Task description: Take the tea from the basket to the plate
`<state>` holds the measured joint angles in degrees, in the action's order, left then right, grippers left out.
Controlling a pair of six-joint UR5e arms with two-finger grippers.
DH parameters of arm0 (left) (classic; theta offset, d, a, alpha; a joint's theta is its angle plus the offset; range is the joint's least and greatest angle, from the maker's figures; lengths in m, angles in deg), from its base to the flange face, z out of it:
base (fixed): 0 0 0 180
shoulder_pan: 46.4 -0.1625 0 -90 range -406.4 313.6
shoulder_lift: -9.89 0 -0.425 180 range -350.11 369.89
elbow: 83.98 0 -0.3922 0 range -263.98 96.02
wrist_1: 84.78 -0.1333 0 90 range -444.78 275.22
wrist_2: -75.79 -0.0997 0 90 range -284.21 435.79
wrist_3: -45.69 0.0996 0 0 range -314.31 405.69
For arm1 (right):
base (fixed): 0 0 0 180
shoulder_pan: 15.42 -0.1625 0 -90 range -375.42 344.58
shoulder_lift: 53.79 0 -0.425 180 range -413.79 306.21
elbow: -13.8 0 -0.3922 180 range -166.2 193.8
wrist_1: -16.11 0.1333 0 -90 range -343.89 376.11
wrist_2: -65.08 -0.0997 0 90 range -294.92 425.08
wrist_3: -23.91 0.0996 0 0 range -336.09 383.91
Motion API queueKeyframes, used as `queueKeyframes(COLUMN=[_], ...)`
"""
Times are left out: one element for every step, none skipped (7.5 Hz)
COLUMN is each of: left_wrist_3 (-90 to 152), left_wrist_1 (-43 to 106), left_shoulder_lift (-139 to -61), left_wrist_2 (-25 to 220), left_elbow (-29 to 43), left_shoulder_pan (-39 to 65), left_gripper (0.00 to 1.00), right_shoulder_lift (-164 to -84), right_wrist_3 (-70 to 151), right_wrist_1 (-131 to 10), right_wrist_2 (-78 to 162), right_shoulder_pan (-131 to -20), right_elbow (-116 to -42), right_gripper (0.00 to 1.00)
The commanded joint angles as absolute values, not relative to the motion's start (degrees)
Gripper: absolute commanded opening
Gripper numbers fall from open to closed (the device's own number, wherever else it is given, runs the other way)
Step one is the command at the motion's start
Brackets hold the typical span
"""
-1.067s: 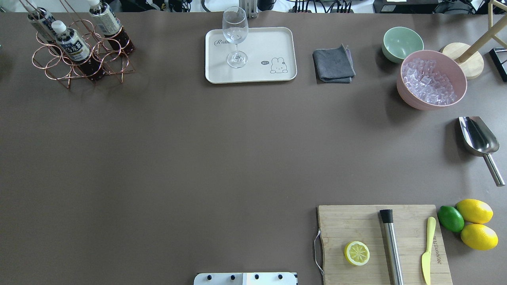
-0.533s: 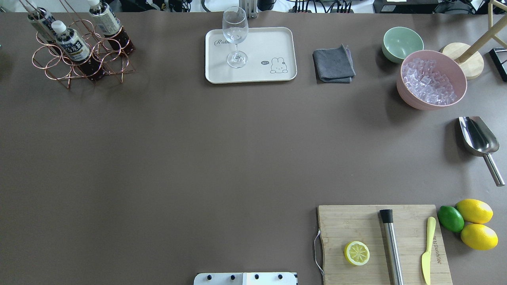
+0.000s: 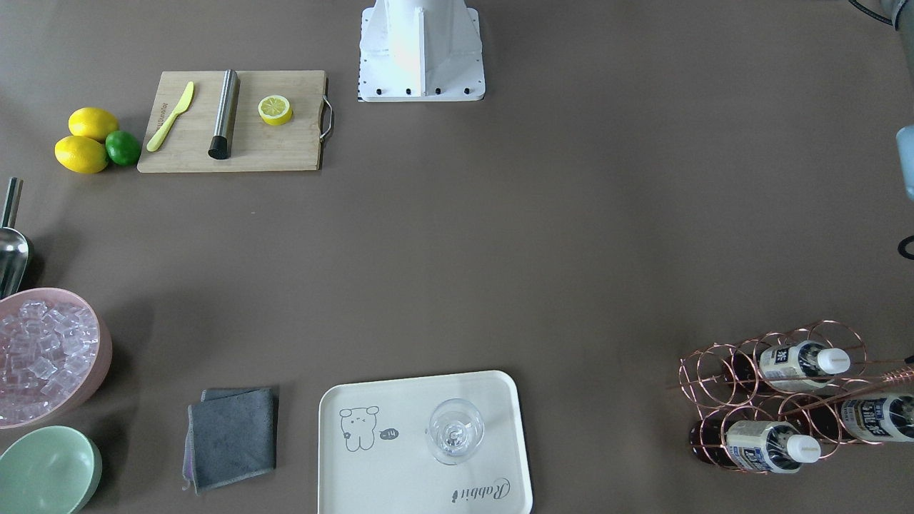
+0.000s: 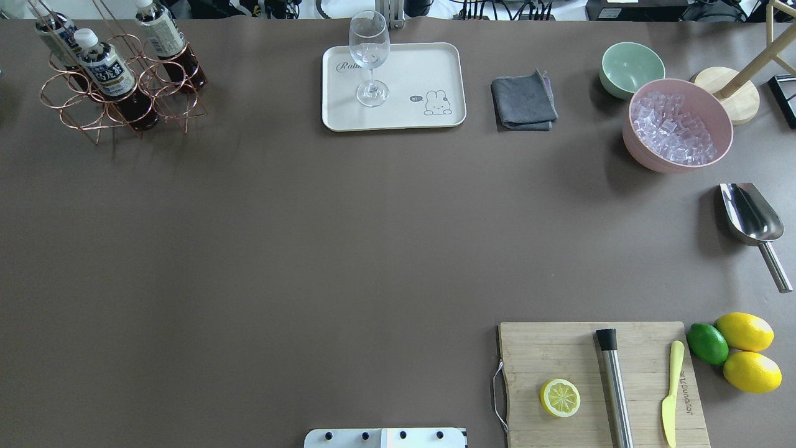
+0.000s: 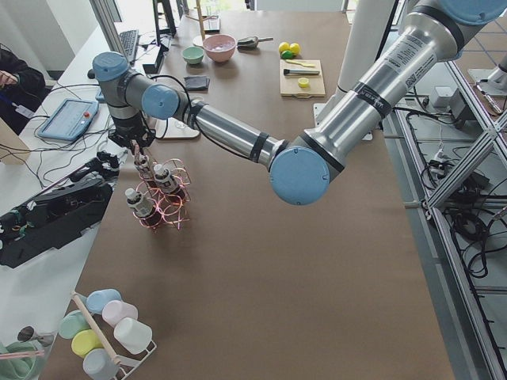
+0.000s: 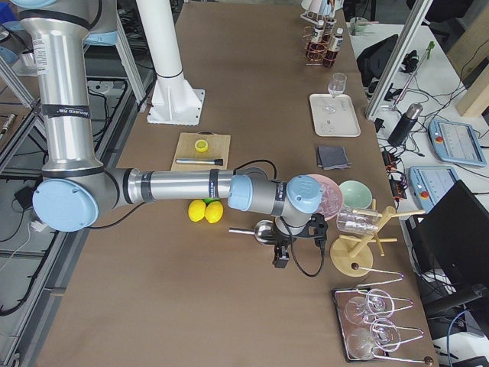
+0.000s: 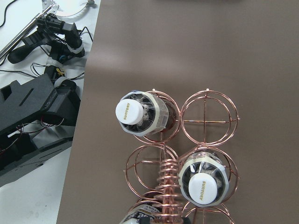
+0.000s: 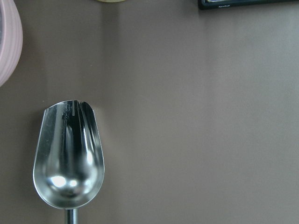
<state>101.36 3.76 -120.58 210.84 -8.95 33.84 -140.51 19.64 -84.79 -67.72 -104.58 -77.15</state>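
Three tea bottles (image 4: 106,68) with white caps stand in the copper wire basket (image 4: 118,102) at the table's far left corner. From above, the left wrist view shows two of the bottles (image 7: 138,114) beside the spiral handle (image 7: 168,186). My left gripper (image 5: 141,154) shows only in the exterior left view, at the top of the handle; it is shut on the handle. The cream plate (image 4: 410,62) holds a stemmed glass (image 4: 369,46). My right gripper (image 6: 281,256) hangs over the steel scoop (image 8: 68,158); I cannot tell its state.
A grey cloth (image 4: 523,102), a green bowl (image 4: 631,65) and a pink bowl of ice (image 4: 678,124) lie right of the plate. A cutting board (image 4: 559,348) with half a lemon, a muddler and a knife is near right, with lemons (image 4: 746,333) beside it.
The basket with its three bottles has shifted a little toward the table's far left corner. Nothing else has moved.
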Motion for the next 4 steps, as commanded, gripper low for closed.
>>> queueKeyframes(left_wrist_3=[101.41,101.41,101.32,101.41], left_wrist_1=[-4.76,-9.41,-14.85,-17.25], left_shoulder_lift=[-119.06,-118.27,-116.78,-115.11], left_wrist_2=[210.97,210.97,210.80,210.62], left_elbow=[2.00,7.45,14.30,19.76], left_shoulder_pan=[34.55,34.99,35.43,37.43], left_gripper=[0.00,0.00,0.00,0.00], right_shoulder_lift=[-140.27,-140.62,-140.80,-140.80], right_wrist_3=[19.69,19.60,19.60,19.69], right_wrist_1=[-84.70,-84.79,-84.79,-84.79], right_wrist_2=[-68.08,-68.17,-68.17,-68.25], right_shoulder_pan=[-104.54,-104.54,-104.54,-104.54], right_elbow=[-77.25,-76.99,-77.16,-77.16], right_gripper=[1.00,1.00,1.00,1.00])
